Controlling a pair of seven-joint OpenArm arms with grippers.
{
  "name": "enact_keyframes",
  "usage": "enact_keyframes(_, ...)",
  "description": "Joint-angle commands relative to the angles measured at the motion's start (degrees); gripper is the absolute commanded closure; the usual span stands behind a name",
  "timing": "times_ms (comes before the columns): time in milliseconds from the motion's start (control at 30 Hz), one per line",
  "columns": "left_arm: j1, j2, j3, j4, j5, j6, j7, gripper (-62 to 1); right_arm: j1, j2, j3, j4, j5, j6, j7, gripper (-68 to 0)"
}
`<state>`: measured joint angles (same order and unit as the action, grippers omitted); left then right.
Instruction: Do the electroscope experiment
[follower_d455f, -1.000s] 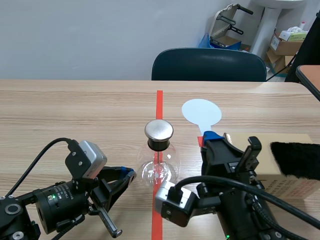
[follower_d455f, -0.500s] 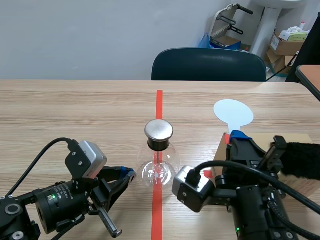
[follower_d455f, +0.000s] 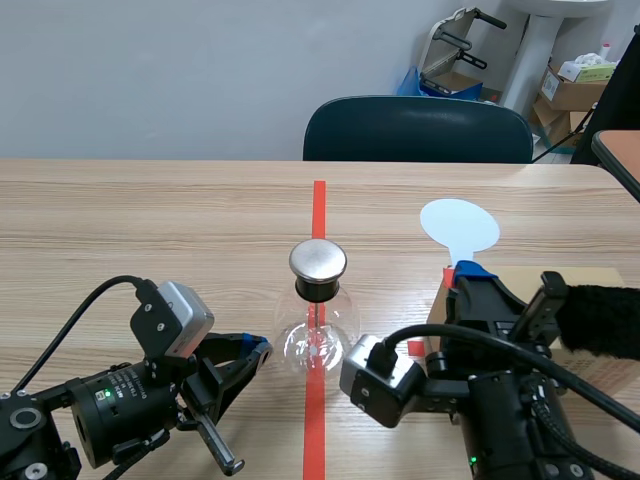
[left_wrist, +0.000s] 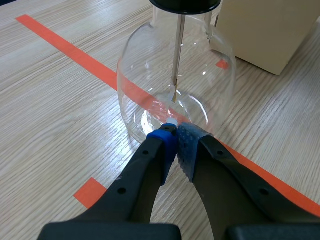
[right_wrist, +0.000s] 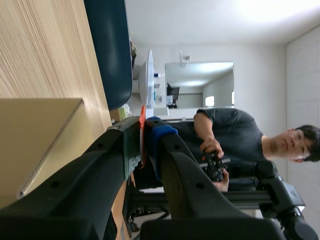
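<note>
Nearest, low on the tabletop (follower_d455f: 120, 220): left end effector (left_wrist: 176, 135), clenched on nothing, pads pressed together, tips right at the foot of the flask (left_wrist: 175, 75). Touching glass or just shy of it, cannot tell. Right end effector (right_wrist: 145, 131), beside the box (left_wrist: 265, 30), grasping the paddle (follower_d455f: 458, 222) by its red handle, disc flat and raised.

Flask on the tape line (follower_d455f: 319, 205), mid-tabletop, between both arms. Clear thin glass, round belly: judged fragile, slippery, light enough to skid or tip under a nudge. Best left standing; if steadied, taken at the dark neck under the cap (follower_d455f: 318, 261), not at the belly. Inside: thin rod (left_wrist: 177, 55) hanging from the cap, small shiny leaves at its lower end, too small to read as spread or closed. Nothing else seen within.

Paddle judged light, thin, stiff; handle grip looks sound. Black fur (follower_d455f: 600, 320) on the box top; box contents not visible. Farther off, a chair (follower_d455f: 415, 130).
</note>
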<state>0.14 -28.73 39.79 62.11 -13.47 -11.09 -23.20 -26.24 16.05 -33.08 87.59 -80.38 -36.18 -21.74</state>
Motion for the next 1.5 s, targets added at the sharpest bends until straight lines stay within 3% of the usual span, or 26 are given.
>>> enact_keyframes(0,-0.3,0.1,0.1,0.6,-0.4,-0.1,-0.8,-4.2,0.7,0.6,0.4,1.0,-0.2,-0.7,1.5,-1.1)
enact_keyframes(500,-0.3,0.1,0.1,0.6,-0.4,-0.1,-0.8,-4.2,0.7,0.6,0.4,1.0,-0.2,-0.7,20.3,-1.1)
enact_keyframes(767,-0.3,0.1,0.1,0.6,-0.4,-0.1,-0.8,-4.2,0.7,0.6,0.4,1.0,-0.2,-0.7,27.5,-1.1)
enact_keyframes(1467,-0.3,0.1,0.1,0.6,-0.4,-0.2,-0.8,-4.2,0.7,0.6,0.4,1.0,-0.2,-0.7,28.7,-1.1)
